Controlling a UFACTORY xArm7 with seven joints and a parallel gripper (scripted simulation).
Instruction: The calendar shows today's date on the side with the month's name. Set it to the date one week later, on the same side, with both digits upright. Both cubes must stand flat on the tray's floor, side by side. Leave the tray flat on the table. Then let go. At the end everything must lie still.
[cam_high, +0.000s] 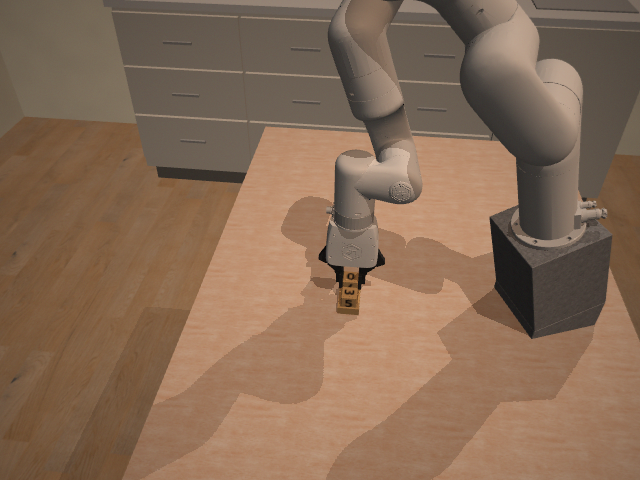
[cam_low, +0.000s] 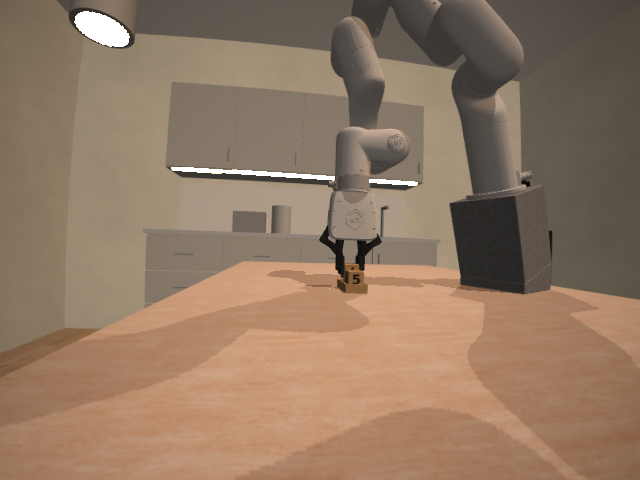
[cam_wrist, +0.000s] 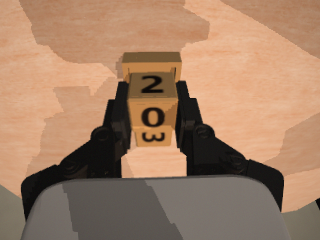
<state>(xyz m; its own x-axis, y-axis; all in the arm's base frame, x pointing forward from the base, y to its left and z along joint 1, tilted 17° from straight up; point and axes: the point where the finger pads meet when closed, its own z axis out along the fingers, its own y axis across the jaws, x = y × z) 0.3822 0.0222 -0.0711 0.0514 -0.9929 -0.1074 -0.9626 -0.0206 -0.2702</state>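
Where the top view's centre dips slightly, the partly open fingers (cam_high: 339, 274) (cam_low: 339, 258) clasp the cube marked 0 (cam_high: 351, 273) (cam_low: 352, 266) (cam_wrist: 152, 100). Just below it in that frame, the cube marked 5 (cam_high: 348, 300) (cam_low: 355, 278) crowds the tray (cam_high: 347, 311) (cam_low: 354, 289) (cam_wrist: 152, 57) on the table (cam_high: 392, 351) (cam_low: 392, 382) (cam_wrist: 240, 75).

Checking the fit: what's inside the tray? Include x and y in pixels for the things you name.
The 5 cube (cam_high: 348, 292) (cam_low: 355, 279) (cam_wrist: 153, 137), 3 up. The tray (cam_high: 347, 311) (cam_low: 356, 289) (cam_wrist: 152, 57) floor is covered, so whether the gripped cube (cam_high: 351, 277) (cam_low: 352, 266) (cam_wrist: 152, 107) touches it can't be seen.

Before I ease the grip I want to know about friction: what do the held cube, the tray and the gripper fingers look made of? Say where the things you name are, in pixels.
Held cube (cam_high: 351, 276) (cam_wrist: 152, 102): probably wood, satin; tan with black digits.

Tray (cam_high: 347, 311) (cam_low: 353, 289) (cam_wrist: 152, 57): likely wood too, similar brown.

Gripper fingers: matte black, plastic or coated metal.
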